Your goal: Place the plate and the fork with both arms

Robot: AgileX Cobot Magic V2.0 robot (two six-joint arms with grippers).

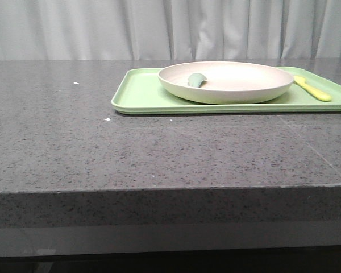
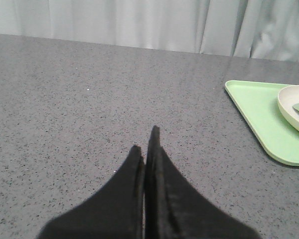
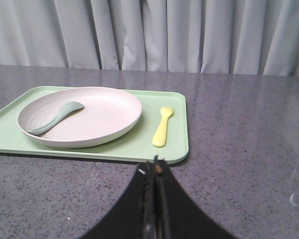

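2 dark grippers show only in their own wrist views, and both have their fingers pressed together with nothing between them. The left gripper (image 2: 148, 144) hovers over bare grey speckled countertop (image 1: 102, 148), well apart from the tray, which sits off to its right side. The right gripper (image 3: 154, 172) hangs just in front of the near edge of the light green tray (image 1: 137, 94), close to the corner nearest the fork.

The plate (image 1: 238, 79), a wide shallow off-white dish with a raised rim, rests on the tray and covers most of its middle. Inside the plate, toward the robot's left side, lies a small grey-green spoon-like utensil (image 1: 195, 80), its rounded end toward the plate's centre and its handle reaching toward the rim, as the right wrist view shows clearly.

The fork (image 1: 314, 89), short and pale yellow, lies flat on the tray to the right of the plate, just beside its rim but not touching it. In the right wrist view its tined end points away from the gripper, toward the curtain. The tines themselves are too small to make out.

The tray sits on the far right part of the countertop, its right end running out of the front view. A pale grey curtain (image 1: 170, 28) hangs behind the table.
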